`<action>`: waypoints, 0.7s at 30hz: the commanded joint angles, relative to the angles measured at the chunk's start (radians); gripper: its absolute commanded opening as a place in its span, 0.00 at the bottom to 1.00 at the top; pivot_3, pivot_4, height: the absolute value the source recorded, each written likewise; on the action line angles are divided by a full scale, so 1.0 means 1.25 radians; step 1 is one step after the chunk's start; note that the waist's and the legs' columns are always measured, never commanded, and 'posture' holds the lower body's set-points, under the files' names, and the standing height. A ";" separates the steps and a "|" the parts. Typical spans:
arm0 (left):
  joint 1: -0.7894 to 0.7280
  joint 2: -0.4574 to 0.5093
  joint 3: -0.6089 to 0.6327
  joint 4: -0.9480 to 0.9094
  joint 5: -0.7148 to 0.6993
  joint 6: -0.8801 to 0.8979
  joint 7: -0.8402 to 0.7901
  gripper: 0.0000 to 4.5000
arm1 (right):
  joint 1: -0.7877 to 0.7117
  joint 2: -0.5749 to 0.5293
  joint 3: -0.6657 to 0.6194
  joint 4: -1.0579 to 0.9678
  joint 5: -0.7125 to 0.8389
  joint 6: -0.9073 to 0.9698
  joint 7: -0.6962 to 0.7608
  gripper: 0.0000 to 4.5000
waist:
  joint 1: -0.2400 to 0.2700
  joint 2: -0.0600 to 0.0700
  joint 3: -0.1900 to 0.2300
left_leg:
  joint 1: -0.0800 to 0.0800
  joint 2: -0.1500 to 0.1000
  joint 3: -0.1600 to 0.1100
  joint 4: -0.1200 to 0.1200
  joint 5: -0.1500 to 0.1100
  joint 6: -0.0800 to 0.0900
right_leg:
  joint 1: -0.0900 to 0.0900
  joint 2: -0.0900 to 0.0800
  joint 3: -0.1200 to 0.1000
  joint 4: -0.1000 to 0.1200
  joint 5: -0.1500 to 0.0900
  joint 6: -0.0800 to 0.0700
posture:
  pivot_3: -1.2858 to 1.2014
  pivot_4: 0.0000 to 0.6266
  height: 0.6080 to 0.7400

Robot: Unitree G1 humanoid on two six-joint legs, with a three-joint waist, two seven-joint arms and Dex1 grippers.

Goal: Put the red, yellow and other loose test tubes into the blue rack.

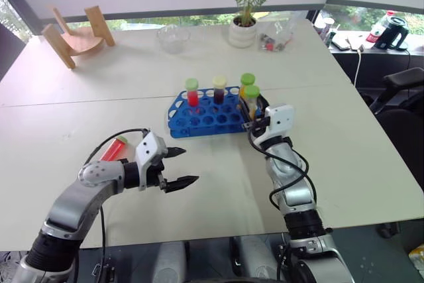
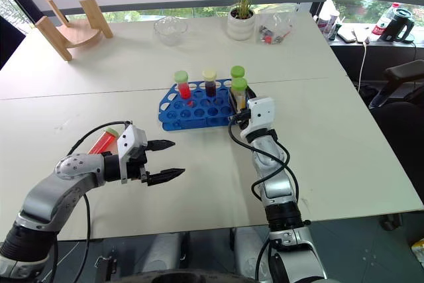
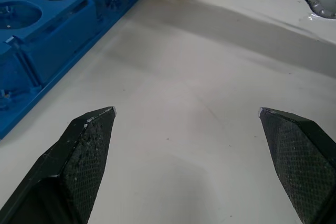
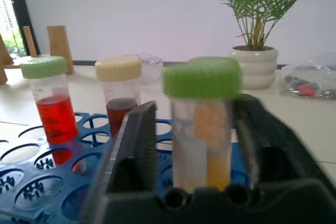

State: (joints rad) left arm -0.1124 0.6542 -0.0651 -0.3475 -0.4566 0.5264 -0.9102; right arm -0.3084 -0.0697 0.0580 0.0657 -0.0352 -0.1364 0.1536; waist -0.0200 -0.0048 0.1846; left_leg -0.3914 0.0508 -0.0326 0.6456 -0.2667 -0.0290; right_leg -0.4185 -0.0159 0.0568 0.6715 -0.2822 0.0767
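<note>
No readable text, label, brand, number or sign appears on anything here.

Potted plant (image 1: 244, 21) beside glass bowl (image 1: 173, 38); wooden stand (image 1: 76, 36) far left.

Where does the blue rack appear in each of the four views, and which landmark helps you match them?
Left eye view: blue rack at centre.
Right eye view: rack just left of centre.
Left wrist view: rack in the upper left corner.
Right wrist view: rack at lower left.
Landmark: the red-filled tube standing in it, in both eye views and the right wrist view.
</note>
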 commanded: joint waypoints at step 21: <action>-0.013 0.083 0.009 -0.038 -0.004 0.007 -0.087 1.00 | -0.135 -0.505 -0.122 -0.411 0.418 1.075 0.308 0.99 | -0.001 0.001 0.001 | 0.000 0.000 0.000 0.000 0.000 0.001 | 0.000 0.000 0.000 -0.002 0.000 0.000 | 0.52 0.24 1.00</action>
State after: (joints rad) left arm -0.1162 0.7394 -0.0800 -0.3502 -0.4452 0.5273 -0.9870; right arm -0.4081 -0.6605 -0.1023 -0.4290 0.4162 0.9990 0.4870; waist -0.0207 -0.0036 0.1860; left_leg -0.3916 0.0507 -0.0320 0.6462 -0.2672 -0.0281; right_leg -0.4184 -0.0160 0.0573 0.6696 -0.2825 0.0761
